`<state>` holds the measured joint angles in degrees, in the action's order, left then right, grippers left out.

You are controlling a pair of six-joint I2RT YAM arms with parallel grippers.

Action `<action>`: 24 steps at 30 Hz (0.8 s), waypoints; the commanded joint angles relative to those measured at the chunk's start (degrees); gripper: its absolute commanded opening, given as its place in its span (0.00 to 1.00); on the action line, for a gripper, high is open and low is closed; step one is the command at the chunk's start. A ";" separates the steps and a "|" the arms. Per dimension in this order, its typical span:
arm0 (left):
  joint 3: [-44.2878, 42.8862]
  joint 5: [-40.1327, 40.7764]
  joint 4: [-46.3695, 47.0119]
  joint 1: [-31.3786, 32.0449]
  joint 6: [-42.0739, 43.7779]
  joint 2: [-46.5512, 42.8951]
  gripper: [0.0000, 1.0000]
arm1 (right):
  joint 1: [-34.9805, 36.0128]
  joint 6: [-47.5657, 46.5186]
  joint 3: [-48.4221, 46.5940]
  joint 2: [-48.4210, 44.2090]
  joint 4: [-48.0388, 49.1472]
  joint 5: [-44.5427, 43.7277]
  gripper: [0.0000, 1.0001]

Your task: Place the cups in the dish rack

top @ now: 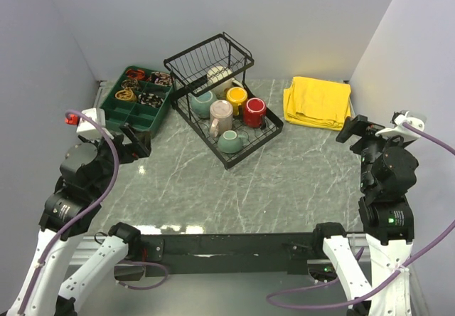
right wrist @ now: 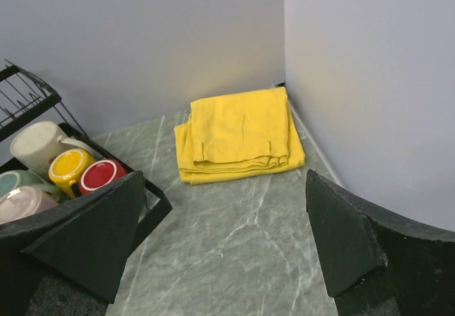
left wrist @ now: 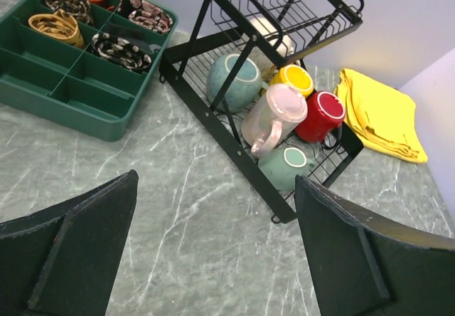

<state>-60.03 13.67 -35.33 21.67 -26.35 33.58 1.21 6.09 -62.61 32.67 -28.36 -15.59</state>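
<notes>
Cups (left wrist: 274, 113): all six lie in the flat tray of the dish rack (left wrist: 220, 144), cream one under the raised basket. Loading looks done. My left gripper (left wrist: 215, 181) and right gripper (right wrist: 224, 177) hang spread wide, empty, well apart from it. Next: nothing to grasp; check seating only.

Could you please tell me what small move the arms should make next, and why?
Probably no further reach: I would simply hold both arms back. The cream mug, grey-green mug, yellow mug, red mug, pale pink mug and small teal mug all sit in the black wire dish rack, and the left gripper and right gripper are open and empty.
</notes>
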 commanded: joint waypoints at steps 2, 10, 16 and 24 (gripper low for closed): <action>-3.78 -1.98 -0.53 -0.31 1.47 0.08 0.96 | -0.95 -0.20 -1.90 0.47 0.15 0.03 1.00; -3.52 -3.65 -0.44 -0.31 1.21 -0.62 0.96 | -2.88 -2.48 -3.57 1.61 -1.43 3.29 1.00; -4.39 -4.53 -1.41 -0.31 1.30 -1.24 0.96 | -4.02 -2.04 -4.19 2.67 -1.87 5.66 1.00; -5.71 -5.67 -1.23 -0.31 1.21 -0.89 0.96 | -4.64 -2.66 -3.57 2.40 -1.44 5.75 1.00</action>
<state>-63.59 9.43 -37.76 21.67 -26.13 33.08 -2.92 4.34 -64.84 35.18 -31.00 -10.26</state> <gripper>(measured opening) 0.966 0.998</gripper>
